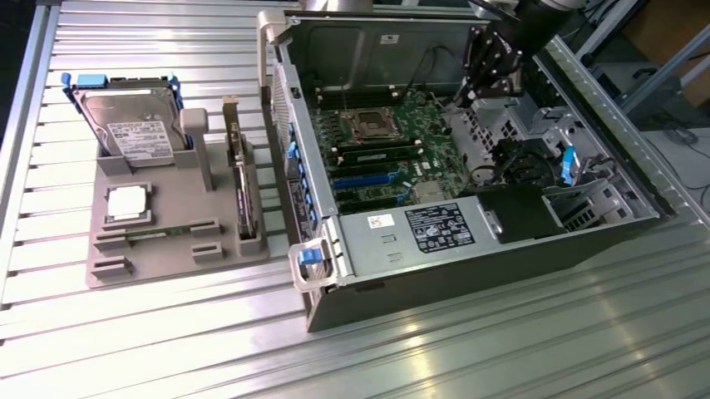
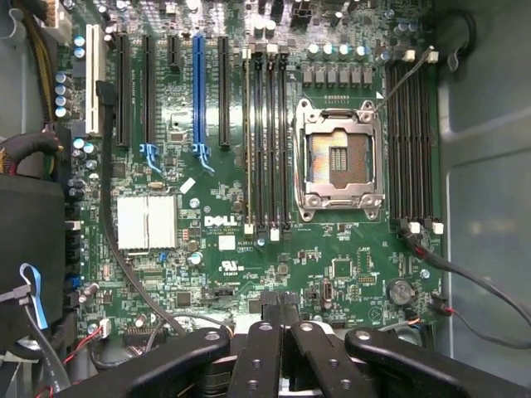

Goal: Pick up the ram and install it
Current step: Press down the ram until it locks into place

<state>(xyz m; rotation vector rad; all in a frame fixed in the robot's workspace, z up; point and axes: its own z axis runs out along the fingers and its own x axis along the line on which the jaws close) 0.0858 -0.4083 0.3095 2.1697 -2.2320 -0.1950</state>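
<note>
Here the gripper (image 1: 480, 93) hangs over the open computer case (image 1: 466, 249), near the case's far wall in the exterior view, above the motherboard (image 1: 383, 154). In the wrist view its black fingers (image 2: 264, 356) lie pressed together, with nothing between them.

The ram (image 1: 169, 232) is not in the case: it lies well apart from the arm, on the grey holder tray (image 1: 166, 266) at the exterior view's left, a thin green stick seated in a low slot just below the square silver CPU chip (image 1: 126, 202). The same tray carries a hard drive (image 1: 133, 133) in a blue-edged caddy, standing tilted at its far end, and an expansion card (image 1: 244, 187) set on edge along the side nearest the case.

The wrist view looks straight down on the board (a Dell logo (image 2: 221, 220) is printed near its middle). The empty CPU socket (image 2: 340, 159), framed in metal, sits between two banks of long dark memory slots (image 2: 267, 141); the other bank (image 2: 413, 141) runs beside the case wall. A blue expansion slot (image 2: 197, 91) stands among black ones, and a ribbed silver heatsink (image 2: 148, 222) lies below them. The power supply (image 1: 427, 231), with its label, closes the near end of the case in the exterior view.
</note>
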